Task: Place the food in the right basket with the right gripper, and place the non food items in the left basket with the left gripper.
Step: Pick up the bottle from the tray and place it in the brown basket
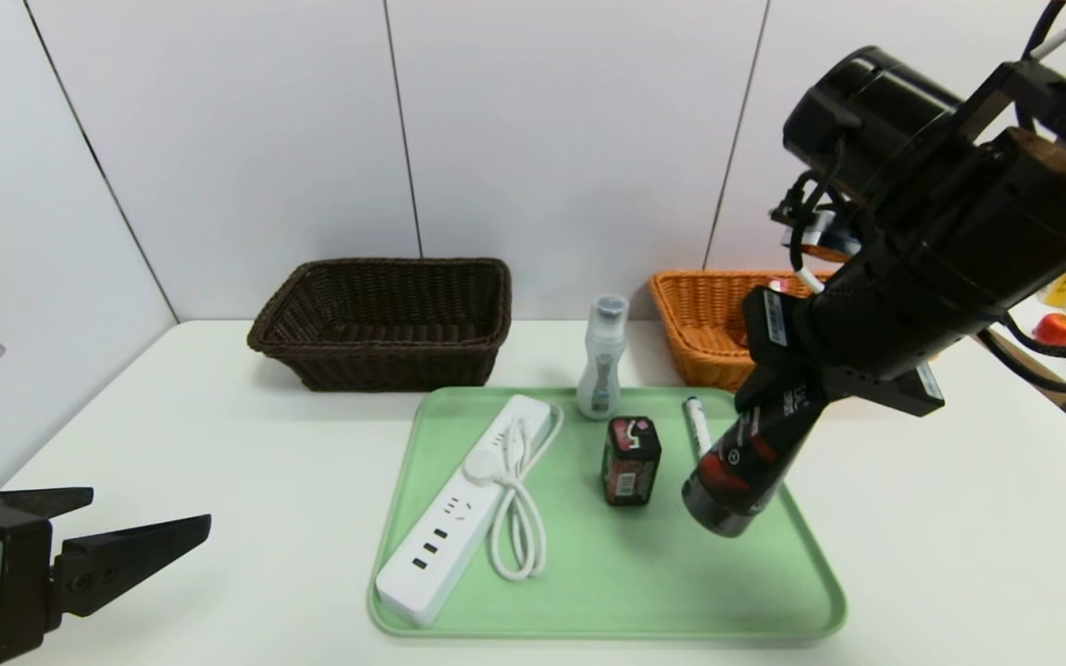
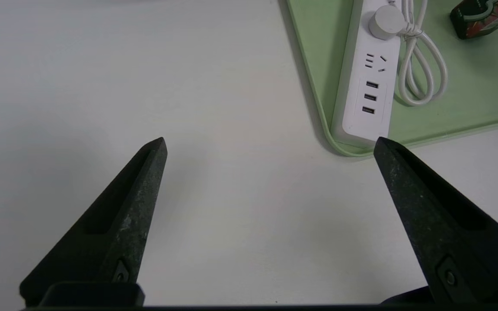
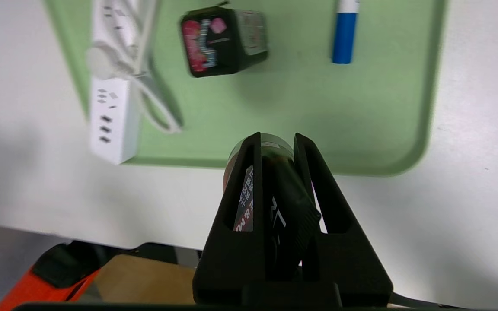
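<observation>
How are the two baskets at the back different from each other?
The left basket is dark brown and fully in view; the right basket is orange-tan and partly hidden behind the right arm. The dark one looks empty; the orange one holds something red. Both are rectangular wicker, against the wall.

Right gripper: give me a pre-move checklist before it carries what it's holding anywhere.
1. Grip: right gripper is shut on the black tube, held tilted over the green tray: ok.
2. Item matches arm: the tube is food and should go by the right gripper to the orange basket: ok.
3. Left gripper is open over bare table beside the tray: ok.
4. Dark brown basket has nothing visible inside: ok.
5. Black carton stands on the tray, unobstructed: ok.
6. Orange basket contents are mostly hidden by the arm: cannot tell.
</observation>
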Available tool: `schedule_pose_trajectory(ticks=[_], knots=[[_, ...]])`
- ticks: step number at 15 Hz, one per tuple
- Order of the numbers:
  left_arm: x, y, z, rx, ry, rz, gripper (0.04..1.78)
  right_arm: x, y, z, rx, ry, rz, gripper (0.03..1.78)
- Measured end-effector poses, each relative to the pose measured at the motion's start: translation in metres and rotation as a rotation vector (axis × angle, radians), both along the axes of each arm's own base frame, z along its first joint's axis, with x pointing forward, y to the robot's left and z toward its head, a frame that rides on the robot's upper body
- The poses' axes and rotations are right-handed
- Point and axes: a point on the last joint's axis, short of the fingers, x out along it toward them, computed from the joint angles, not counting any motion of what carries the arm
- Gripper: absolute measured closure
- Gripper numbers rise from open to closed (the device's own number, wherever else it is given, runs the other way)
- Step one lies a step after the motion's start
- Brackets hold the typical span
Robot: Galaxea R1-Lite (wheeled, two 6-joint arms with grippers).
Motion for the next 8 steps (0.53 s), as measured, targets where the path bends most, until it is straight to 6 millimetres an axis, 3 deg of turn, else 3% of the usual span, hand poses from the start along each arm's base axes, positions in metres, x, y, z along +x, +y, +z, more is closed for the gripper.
schedule_pose_trajectory(ticks=[8], knots=[[-0.001,0.001,-0.003,0.008,0.008,0.0,0.13,-0.001,0.001,0.052,0.297,-0.338,0.054,1.54]])
